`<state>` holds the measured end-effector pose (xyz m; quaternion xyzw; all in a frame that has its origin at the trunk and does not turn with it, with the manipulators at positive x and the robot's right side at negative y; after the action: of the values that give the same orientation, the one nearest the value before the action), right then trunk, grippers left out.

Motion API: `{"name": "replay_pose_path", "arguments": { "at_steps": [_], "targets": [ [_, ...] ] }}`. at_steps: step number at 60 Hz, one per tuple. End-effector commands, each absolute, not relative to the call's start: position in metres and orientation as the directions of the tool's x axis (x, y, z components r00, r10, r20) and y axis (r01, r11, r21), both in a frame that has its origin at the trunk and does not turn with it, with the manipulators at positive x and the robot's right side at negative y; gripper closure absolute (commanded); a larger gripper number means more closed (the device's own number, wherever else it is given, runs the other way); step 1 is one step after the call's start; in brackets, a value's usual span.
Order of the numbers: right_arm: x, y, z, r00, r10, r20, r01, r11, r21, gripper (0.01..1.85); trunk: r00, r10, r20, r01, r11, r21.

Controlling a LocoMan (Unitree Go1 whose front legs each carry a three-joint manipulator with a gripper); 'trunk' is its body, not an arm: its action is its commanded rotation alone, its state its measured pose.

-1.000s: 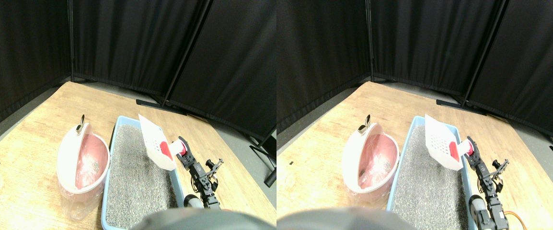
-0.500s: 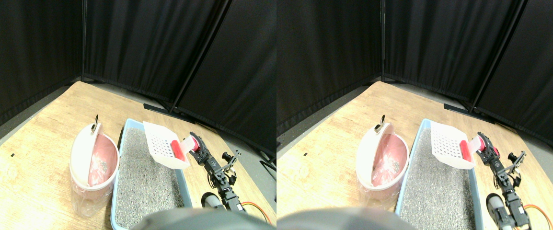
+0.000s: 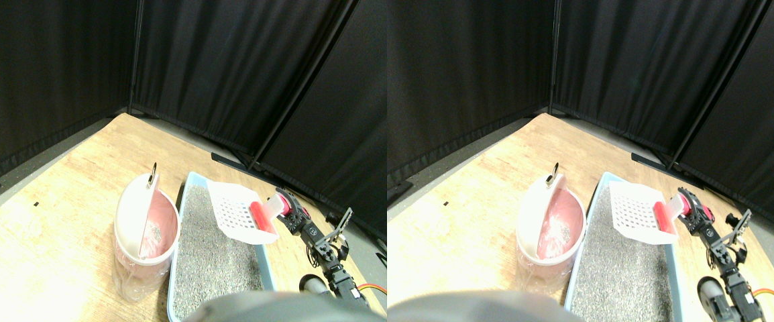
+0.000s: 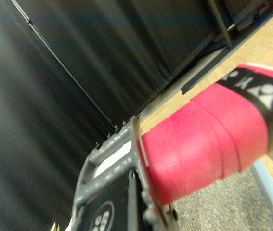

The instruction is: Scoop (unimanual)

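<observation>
My right gripper was clamped on the red-wrapped handle of the white slotted scoop, held level above the blue litter tray, beside the pink bin.

Even overhead light; the wooden worktop glares pale near the lower left. Wide-angle bending curves the edges. The wrist view's close red handle is soft.
</observation>
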<state>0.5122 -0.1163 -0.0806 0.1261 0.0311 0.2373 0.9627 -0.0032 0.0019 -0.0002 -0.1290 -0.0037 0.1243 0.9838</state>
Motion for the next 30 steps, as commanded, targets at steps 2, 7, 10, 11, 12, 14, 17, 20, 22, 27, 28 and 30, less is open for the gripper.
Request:
{"name": "replay_pose_path", "arguments": {
  "at_steps": [2,7,10,11,12,14,17,20,22,27,28,30],
  "targets": [
    [0.512,-0.109,-0.070,0.852,0.519,0.064,-0.517,0.819,0.250,1.81,0.960,0.276,-0.036,-0.276,0.927,-0.252],
    [0.513,-0.106,-0.070,0.852,0.521,0.052,-0.518,0.822,0.236,1.81,0.958,0.284,-0.035,-0.283,0.925,-0.254],
    [0.515,-0.103,-0.069,0.841,0.539,0.049,-0.537,0.818,0.207,1.81,0.957,0.289,-0.034,-0.288,0.923,-0.256],
    [0.515,-0.103,-0.069,0.841,0.539,0.049,-0.537,0.818,0.207,1.81,0.957,0.289,-0.034,-0.288,0.923,-0.256],
    [0.515,-0.103,-0.069,0.841,0.539,0.049,-0.537,0.818,0.207,1.81,0.957,0.289,-0.034,-0.288,0.923,-0.256],
    [0.516,-0.100,-0.070,0.829,0.557,0.055,-0.556,0.808,0.192,1.81,0.955,0.296,-0.036,-0.295,0.920,-0.258],
    [0.518,-0.097,-0.069,0.829,0.557,0.045,-0.555,0.812,0.181,1.81,0.954,0.299,-0.037,-0.298,0.919,-0.259],
    [0.519,-0.096,-0.069,0.828,0.560,0.041,-0.557,0.811,0.176,1.81,0.952,0.302,-0.038,-0.301,0.917,-0.261],
    [0.521,-0.093,-0.070,0.817,0.576,0.035,-0.573,0.802,0.169,1.81,0.951,0.308,-0.041,-0.307,0.914,-0.265],
    [0.525,-0.087,-0.072,0.797,0.605,0.010,-0.600,0.789,0.134,1.81,0.948,0.315,-0.045,-0.315,0.910,-0.270],
    [0.525,-0.087,-0.072,0.797,0.605,0.010,-0.600,0.789,0.134,1.81,0.948,0.315,-0.045,-0.315,0.910,-0.270],
    [0.525,-0.084,-0.072,0.795,0.607,-0.007,-0.602,0.790,0.116,1.81,0.947,0.317,-0.045,-0.317,0.908,-0.273]
  ]
}}
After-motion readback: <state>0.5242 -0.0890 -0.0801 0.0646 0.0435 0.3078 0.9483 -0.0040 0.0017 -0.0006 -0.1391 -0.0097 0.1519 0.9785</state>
